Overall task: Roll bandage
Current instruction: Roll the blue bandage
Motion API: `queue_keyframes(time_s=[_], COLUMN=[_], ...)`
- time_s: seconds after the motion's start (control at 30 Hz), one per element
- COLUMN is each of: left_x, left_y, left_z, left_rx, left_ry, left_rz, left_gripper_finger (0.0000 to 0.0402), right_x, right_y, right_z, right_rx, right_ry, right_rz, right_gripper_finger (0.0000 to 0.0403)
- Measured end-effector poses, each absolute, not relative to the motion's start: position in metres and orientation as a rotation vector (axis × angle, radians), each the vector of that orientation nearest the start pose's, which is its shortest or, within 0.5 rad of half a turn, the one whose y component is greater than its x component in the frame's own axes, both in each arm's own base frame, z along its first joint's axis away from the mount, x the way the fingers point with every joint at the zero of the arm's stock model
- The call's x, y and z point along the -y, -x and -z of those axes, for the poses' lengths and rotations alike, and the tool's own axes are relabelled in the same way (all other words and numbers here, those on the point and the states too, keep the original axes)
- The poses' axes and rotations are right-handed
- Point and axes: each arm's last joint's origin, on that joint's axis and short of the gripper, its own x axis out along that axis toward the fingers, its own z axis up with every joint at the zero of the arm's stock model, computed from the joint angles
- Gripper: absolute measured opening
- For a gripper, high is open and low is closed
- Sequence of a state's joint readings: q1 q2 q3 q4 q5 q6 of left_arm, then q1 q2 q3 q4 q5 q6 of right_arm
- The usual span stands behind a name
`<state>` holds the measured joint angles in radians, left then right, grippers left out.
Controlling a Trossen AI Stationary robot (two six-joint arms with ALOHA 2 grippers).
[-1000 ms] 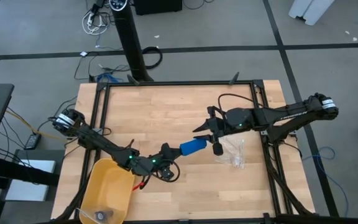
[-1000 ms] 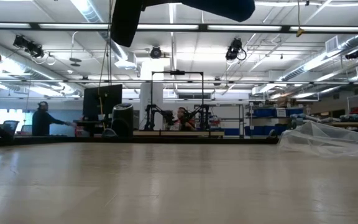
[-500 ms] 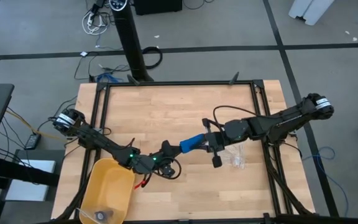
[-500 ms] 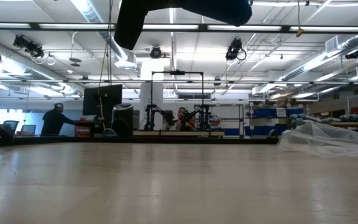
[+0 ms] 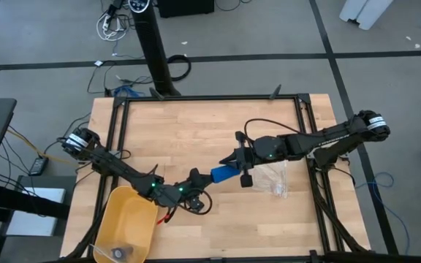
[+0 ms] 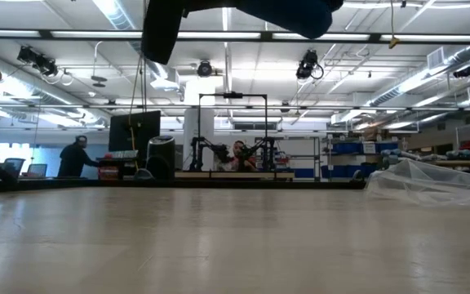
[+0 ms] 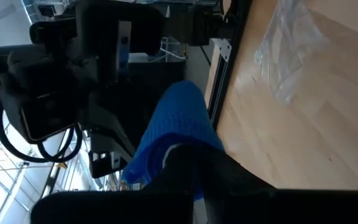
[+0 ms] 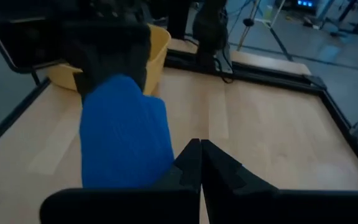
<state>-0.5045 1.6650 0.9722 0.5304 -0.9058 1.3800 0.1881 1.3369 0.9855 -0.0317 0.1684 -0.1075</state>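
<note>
blue bandage [image 5: 222, 173], yellow bin [image 5: 125, 223] (plain)

We count one blue bandage [image 5: 223, 173] near the middle of the counter [image 5: 196, 131]. One yellow bin [image 5: 126, 223] sits at seven o'clock, and one clear plastic bag [image 5: 275, 179] lies at four o'clock. Two dark arms reach in, so two grippers: the left gripper [image 5: 196, 177] and the right gripper [image 5: 234, 159]. Beyond the counter we see two people in the room.
</note>
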Motion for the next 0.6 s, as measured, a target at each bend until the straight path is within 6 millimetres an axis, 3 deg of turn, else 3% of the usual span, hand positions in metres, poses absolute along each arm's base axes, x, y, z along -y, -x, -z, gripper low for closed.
queue_keyframes(time_s=[0.23, 0.33, 0.47, 0.6], left_x=[0.147, 0.138, 0.121, 0.106], left_y=[-0.320, -0.320, -0.322, -0.330], left_z=[-0.232, -0.222, -0.212, -0.207], left_rx=[-0.505, -0.574, -0.585, -0.525], left_ry=[-1.410, -1.297, -0.936, -0.406], left_rz=[-0.297, -0.315, -0.381, -0.327], left_gripper_finger=[0.0015, 0.0015, 0.0015, 0.0015], right_x=[-0.048, -0.049, -0.048, -0.045], right_y=[-0.287, -0.277, -0.268, -0.266], right_z=[-0.303, -0.313, -0.317, -0.311], right_rx=[-0.365, -0.345, -0.360, -0.403], right_ry=[0.201, 0.219, 0.217, 0.188], right_rz=[0.042, 0.073, 0.080, 0.092], right_gripper_finger=[0.0016, 0.0028, 0.0032, 0.0018])
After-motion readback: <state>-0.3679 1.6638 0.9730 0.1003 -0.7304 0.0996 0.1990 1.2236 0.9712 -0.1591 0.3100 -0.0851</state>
